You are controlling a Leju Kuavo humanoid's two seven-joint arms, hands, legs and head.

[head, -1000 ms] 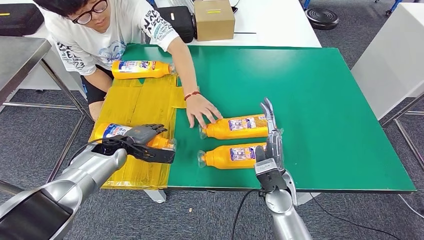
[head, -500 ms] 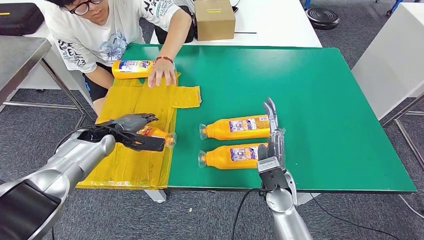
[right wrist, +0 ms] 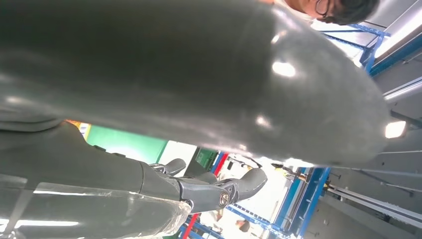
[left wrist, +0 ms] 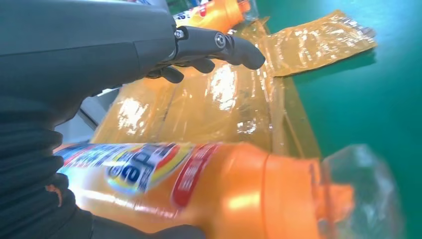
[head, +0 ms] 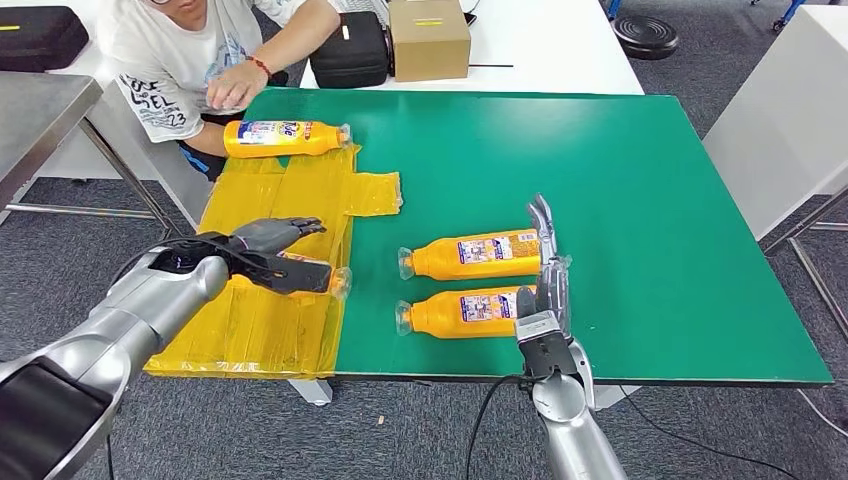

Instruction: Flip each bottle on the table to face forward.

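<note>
One bottle (head: 318,275) mostly hidden under open left hand (head: 268,255), right hand (head: 545,270) open.

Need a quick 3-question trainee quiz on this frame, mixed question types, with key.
1. True or false: the left hand holds a bottle over the yellow sheet.
2. How many orange bottles lie on the bare green table, off the yellow sheet?
A) one B) two C) three
3. Fill in: the far bottle lies at the yellow sheet's far edge, nearest the ____.

Key:
1. False; the bottle lies under the open left hand.
2. B: the middle bottle and the near bottle, beside the right hand.
3. person
</note>
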